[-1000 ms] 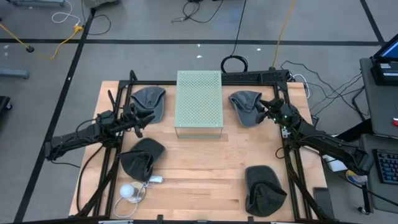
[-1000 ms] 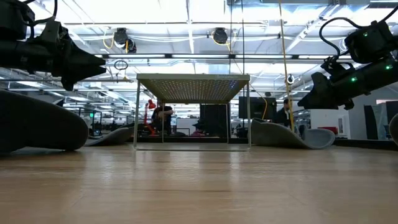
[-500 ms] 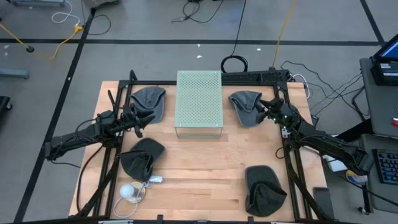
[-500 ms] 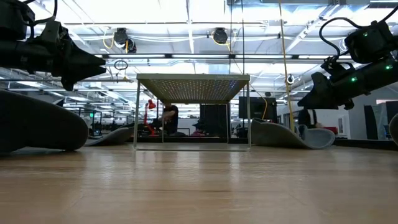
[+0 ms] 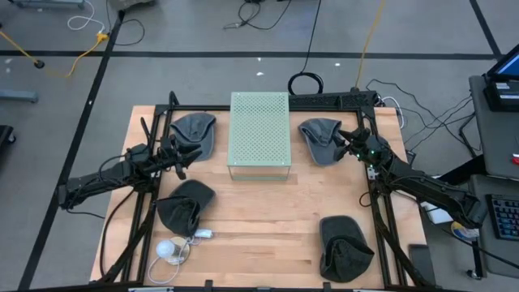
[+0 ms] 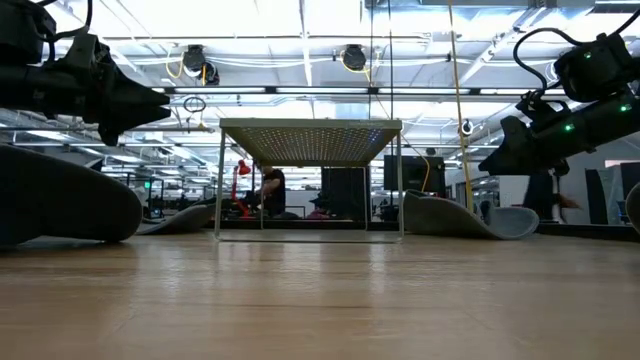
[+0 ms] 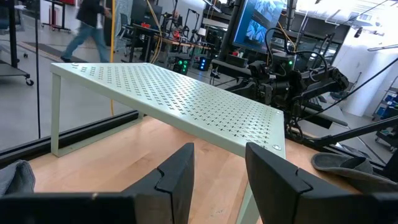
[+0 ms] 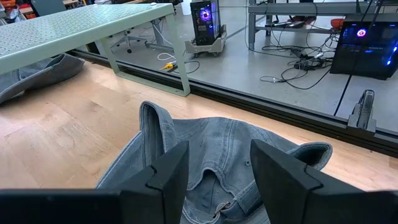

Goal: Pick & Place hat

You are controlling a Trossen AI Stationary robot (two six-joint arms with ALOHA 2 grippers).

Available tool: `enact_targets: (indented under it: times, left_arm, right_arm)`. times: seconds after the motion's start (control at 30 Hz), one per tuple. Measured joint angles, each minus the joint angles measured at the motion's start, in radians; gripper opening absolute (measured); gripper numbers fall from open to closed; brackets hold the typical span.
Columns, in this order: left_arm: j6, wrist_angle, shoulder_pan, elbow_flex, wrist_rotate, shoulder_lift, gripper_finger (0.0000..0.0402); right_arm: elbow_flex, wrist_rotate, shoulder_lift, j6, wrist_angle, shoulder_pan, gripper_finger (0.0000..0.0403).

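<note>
The left gripper [image 7: 217, 177] shows its two dark fingers parted with a clear gap and nothing between them; it hangs above the wood without touching anything, aimed at the pale green perforated stand [image 5: 259, 134] at the centre back of the table [image 5: 268, 223]. The right gripper [image 8: 214, 171] also stands with its jaws apart and empty, poised over the back-right denim hat [image 8: 217, 158], which shows through the gap between the fingers; whether the tips touch the cloth cannot be told. Seen from above, that hat [image 5: 319, 139] lies just right of the stand, near the back edge, its long axis running roughly from front to back of the table, and the right gripper [image 5: 349, 144] sits at its right side. In the right wrist view the hat's inside faces up, with a strap and buckle near the fingers and one flap of brim curled upward. The back-left hat [image 5: 195, 132] lies just left of the stand, beside the left gripper [image 5: 180, 154]. A front-left hat [image 5: 183, 207] and a front-right hat [image 5: 346, 247] lie crumpled nearer the front edge, the front-right one well apart from both grippers
</note>
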Motion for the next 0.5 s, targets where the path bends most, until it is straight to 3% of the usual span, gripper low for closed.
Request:
enact_targets:
  times: [0.5]
  left_arm:
    - [-0.025, -0.011, 0.0, 0.007, 0.006, 0.0, 0.0147]
  right_arm:
    - [0.0, 0.0, 0.0, 0.0, 0.0, 0.0, 0.0167]
